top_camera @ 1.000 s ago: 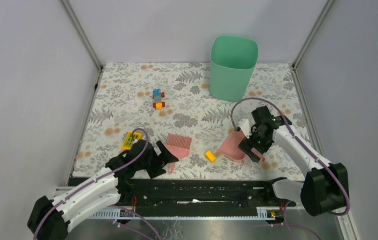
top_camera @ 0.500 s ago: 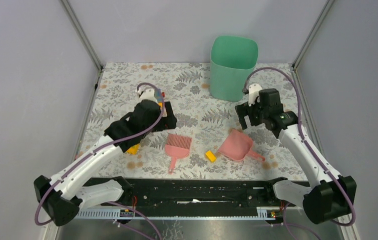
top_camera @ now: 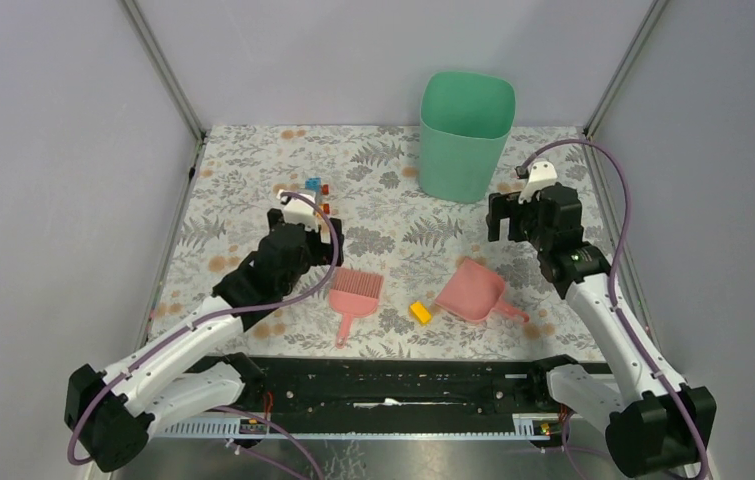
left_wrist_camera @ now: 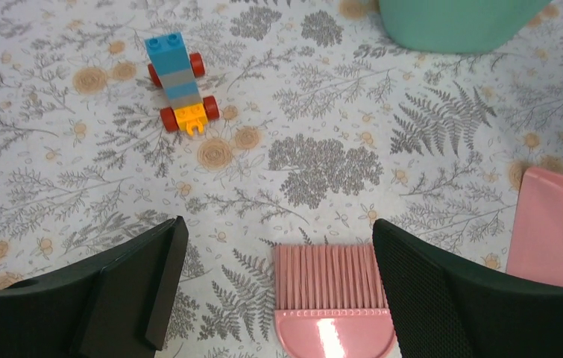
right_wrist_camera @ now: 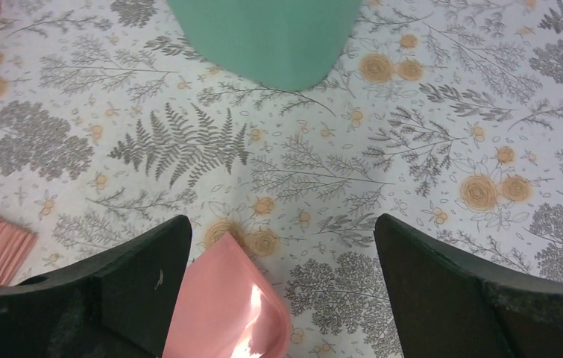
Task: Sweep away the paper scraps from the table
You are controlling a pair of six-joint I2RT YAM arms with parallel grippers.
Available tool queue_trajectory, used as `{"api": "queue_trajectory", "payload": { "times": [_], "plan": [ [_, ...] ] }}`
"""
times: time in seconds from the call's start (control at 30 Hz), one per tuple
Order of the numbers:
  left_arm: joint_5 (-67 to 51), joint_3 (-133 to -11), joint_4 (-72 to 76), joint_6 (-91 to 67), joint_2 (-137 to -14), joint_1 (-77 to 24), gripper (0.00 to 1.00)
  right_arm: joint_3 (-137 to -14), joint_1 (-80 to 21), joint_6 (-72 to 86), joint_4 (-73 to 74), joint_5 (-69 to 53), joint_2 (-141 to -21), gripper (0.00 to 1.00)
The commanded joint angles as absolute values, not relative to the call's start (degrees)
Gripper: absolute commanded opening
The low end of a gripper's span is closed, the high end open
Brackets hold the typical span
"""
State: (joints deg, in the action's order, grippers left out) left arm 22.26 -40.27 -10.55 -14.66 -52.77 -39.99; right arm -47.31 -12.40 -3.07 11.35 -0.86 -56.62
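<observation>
Overhead, both claws hang spread and empty: left claw [left_wrist_camera: 277, 231] over the pink brush [top_camera: 355, 288], right claw [right_wrist_camera: 282, 224] near the pink dustpan [top_camera: 473, 292]. No paper scraps are discernible on the floral worktop [top_camera: 253, 170]. Risk: a careless sweep would likely drag the yellow brick [top_camera: 420, 312] along instead.

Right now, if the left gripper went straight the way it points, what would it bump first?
Probably the brush. The left gripper is open and the bristles lie right in its gap. Depth is unclear, so it might touch the table just past the bristles instead.
</observation>
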Motion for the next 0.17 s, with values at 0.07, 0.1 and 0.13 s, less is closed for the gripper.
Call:
{"api": "queue_trajectory", "payload": {
  "times": [0.07, 0.1, 0.13],
  "plan": [
    [23.86, -42.26, -4.62, -12.63, -52.84, -39.54, 0.99, -46.89, -11.01, -2.19, 6.02, 3.44, -58.19, 1.00],
    [23.98, -42.55, -5.11, -12.64, -53.24, -39.59, 0.99, -46.52, -10.88, -2.35, 5.87, 3.12, -58.02, 0.99],
    [24.03, -42.81, -5.56, -12.70, -53.62, -39.53, 0.99, -46.01, -10.76, -2.45, 5.74, 2.19, -57.64, 1.00]
  ]
}}
